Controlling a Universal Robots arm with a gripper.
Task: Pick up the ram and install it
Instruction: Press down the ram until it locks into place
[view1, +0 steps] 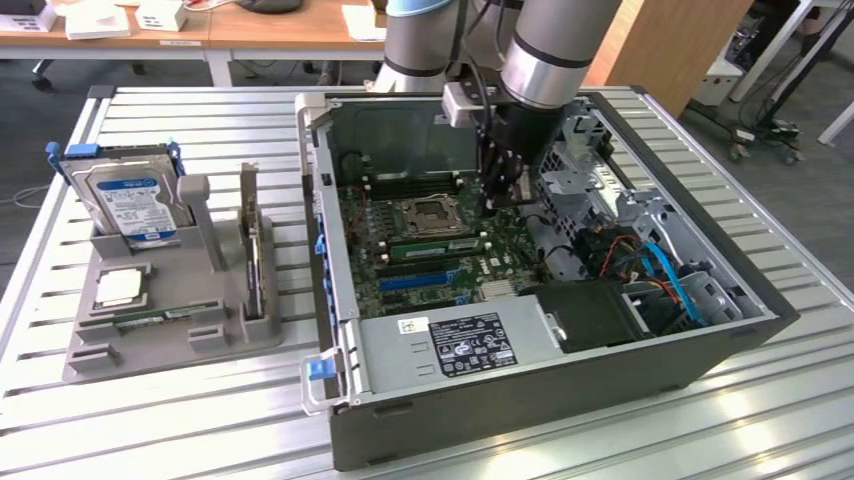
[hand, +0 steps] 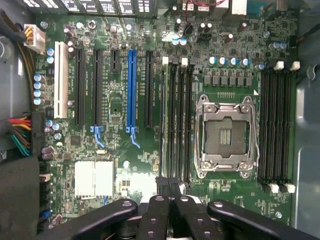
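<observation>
Nearest us in the wrist view, the gripper (hand: 170, 192) has its jaws pinched together over one ram (hand: 166, 125) standing edge-on beside the CPU socket (hand: 225, 135), while the exterior view adds a second ram (view1: 167, 315) lying in the grey holder (view1: 160, 345).

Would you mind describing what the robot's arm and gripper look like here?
The arm is a thick tube in light grey with a polished silver band near the wrist. A small pale box-like module sits beside the wrist, with dark cables running along it. The gripper is black and slender, with black linkage bars and round pivot bolts.
</observation>
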